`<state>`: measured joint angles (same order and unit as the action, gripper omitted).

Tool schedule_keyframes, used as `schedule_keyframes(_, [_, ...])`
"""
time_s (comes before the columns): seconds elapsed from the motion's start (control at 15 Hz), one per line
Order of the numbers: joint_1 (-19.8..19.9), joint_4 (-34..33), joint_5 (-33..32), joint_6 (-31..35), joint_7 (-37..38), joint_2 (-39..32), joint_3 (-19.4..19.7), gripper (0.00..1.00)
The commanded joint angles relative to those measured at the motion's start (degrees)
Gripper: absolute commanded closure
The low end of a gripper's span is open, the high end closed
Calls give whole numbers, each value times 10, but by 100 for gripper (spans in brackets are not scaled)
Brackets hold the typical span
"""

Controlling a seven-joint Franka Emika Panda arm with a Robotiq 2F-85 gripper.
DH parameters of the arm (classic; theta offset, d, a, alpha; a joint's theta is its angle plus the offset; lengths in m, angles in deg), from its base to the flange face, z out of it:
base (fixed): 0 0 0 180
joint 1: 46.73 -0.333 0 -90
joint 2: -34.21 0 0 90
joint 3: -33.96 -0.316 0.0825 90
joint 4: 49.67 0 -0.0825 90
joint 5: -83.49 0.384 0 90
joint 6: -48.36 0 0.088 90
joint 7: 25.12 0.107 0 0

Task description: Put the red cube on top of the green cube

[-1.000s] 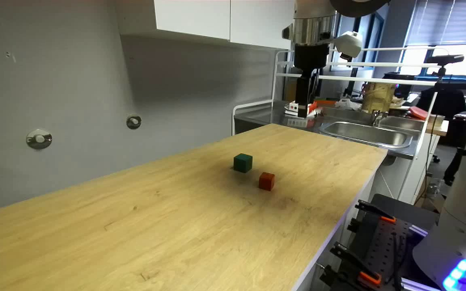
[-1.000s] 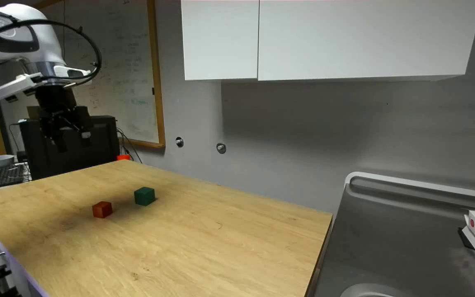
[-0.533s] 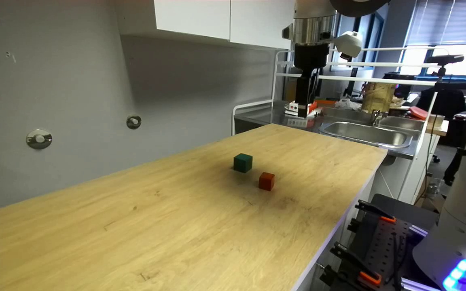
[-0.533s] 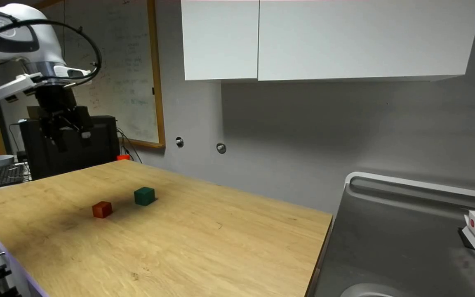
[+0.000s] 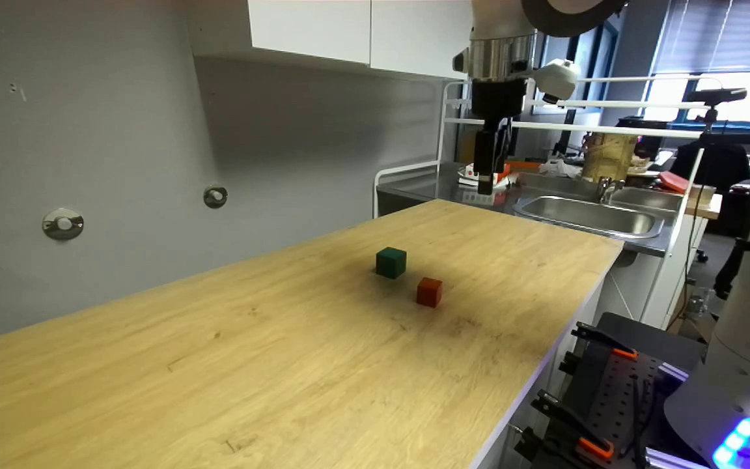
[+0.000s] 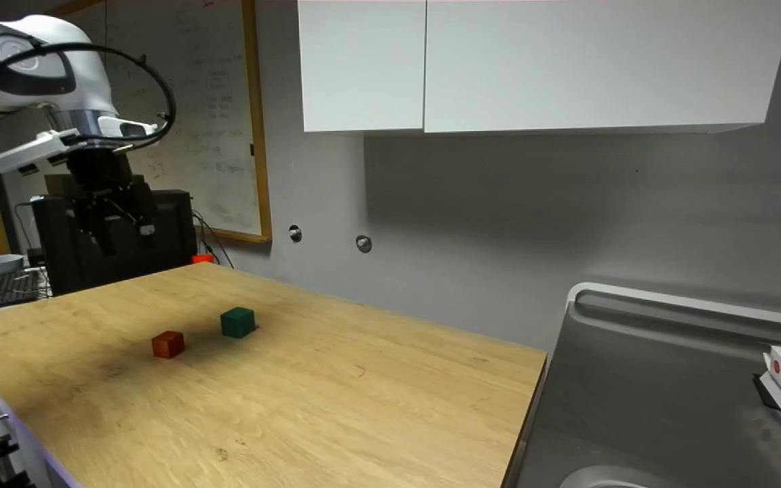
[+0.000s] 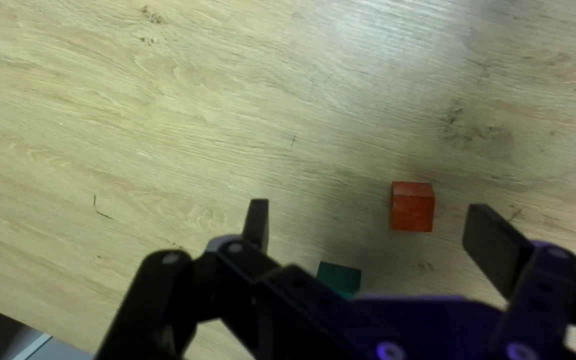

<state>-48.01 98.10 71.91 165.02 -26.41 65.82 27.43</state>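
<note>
Wrist view: the claw [image 7: 369, 210] is spread wide, its two black fingers [image 7: 493, 245] far apart and gripping nothing. Seen through the gap between them, the red cube [image 7: 412, 207] sits on the wooden table [image 7: 118, 125], closer in this view to the finger at the right; it lies well below the claw, and neither finger touches it. The green cube [image 7: 340, 277] is also on the table, partly hidden behind the claw.

In both exterior views the claw hangs in the air, well above the table and both cubes. In an exterior view it shows dark against a bulky black object [image 6: 177, 247], with the two fingers visibly apart. In an exterior view it is seen nearly edge-on, in line with the steel counter [image 5: 414, 187], so the fingers overlap and the opening cannot be judged from there. The cubes rest flat and apart, with bare wood between them; the green cube is nearer the grey wall [image 5: 108, 163], the red cube nearer the arm's base [image 5: 733, 371].
</note>
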Motion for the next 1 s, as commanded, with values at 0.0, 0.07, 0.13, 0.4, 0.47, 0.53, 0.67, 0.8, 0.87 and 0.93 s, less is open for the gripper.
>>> schedule_keyframes(0.0, [-3,-7,4,57,-5,-58,26,0])
schedule_keyframes(0.07, [-1,-6,6,85,-7,-78,31,0])
schedule_keyframes(0.13, [-1,-7,9,108,-10,-97,36,0])
schedule_keyframes(0.4, [-8,-11,40,192,-34,-184,53,0])
schedule_keyframes(0.47, [-10,-12,50,208,-41,-204,55,0])
schedule_keyframes(0.53, [-13,-14,63,221,-50,-225,55,0])
schedule_keyframes(0.67, [-18,-18,88,238,-69,-262,52,0])
schedule_keyframes(0.8, [-25,-25,118,246,-92,-296,46,0])
schedule_keyframes(0.87, [-29,-32,129,245,-101,-314,42,0])
schedule_keyframes(0.93, [-32,-37,138,243,-109,-329,37,0])
